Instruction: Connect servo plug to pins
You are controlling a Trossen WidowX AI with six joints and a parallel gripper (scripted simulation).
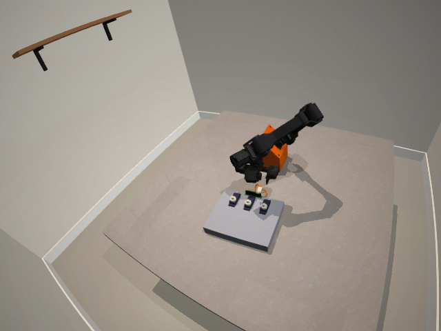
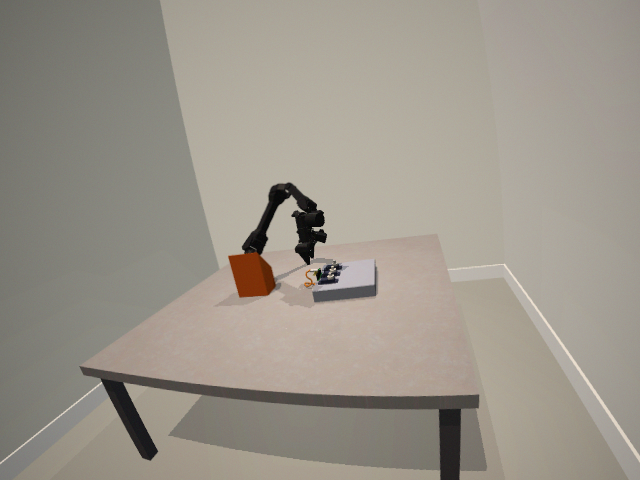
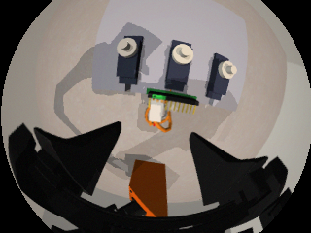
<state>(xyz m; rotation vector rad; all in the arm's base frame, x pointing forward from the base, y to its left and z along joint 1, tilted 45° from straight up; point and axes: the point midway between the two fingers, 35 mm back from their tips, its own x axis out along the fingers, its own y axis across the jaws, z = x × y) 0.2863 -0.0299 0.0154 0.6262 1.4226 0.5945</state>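
Observation:
The white plug [image 3: 155,113] sits on the pin row [image 3: 174,107] at its left end, below the green band [image 3: 171,96]; its orange lead [image 3: 162,124] loops under it. It also shows in the top view [image 1: 258,188]. My gripper [image 3: 156,131] is open and empty, its two dark fingers spread apart a little back from the plug. In the top view my gripper [image 1: 261,175] hovers above the holder's edge, and in the exterior view my gripper [image 2: 305,253] hangs above the lead [image 2: 309,279].
Three dark servos [image 3: 179,65] stand in a row on the grey holder [image 1: 245,222]. The arm's orange base block [image 2: 251,274] stands behind, and shows between my fingers in the wrist view [image 3: 151,188]. A wooden shelf [image 1: 71,32] hangs on the wall.

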